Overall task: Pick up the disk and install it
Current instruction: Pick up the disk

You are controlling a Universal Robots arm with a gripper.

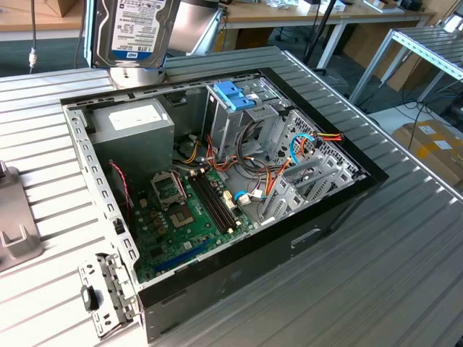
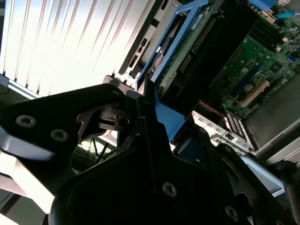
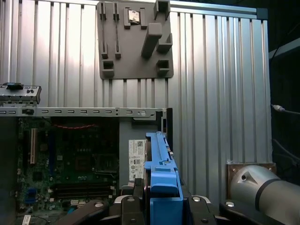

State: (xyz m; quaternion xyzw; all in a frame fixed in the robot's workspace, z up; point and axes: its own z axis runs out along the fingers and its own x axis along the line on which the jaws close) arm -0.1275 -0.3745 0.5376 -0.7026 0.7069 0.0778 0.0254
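The disk (image 1: 134, 32) hangs upright at the top of the exterior view, label facing the camera, a blue carrier strip along its edge. It is above the table just behind the open computer case (image 1: 347, 195), near the power supply corner. In the first wrist view the carrier's blue edge (image 3: 161, 168) runs out from between my gripper (image 3: 160, 190), whose dark fingers (image 3: 137, 186) press on both sides of it. The second wrist view shows the disk (image 2: 197, 51) from the side in its blue frame, above my gripper (image 2: 150, 117).
Inside the case are a grey power supply (image 1: 134, 119), a green motherboard (image 1: 188, 210) and a metal drive cage with a light blue latch piece (image 1: 235, 94). A grey fixture plate (image 3: 136, 40) lies on the slatted table, and a metal bracket is hinged open on the case's edge.
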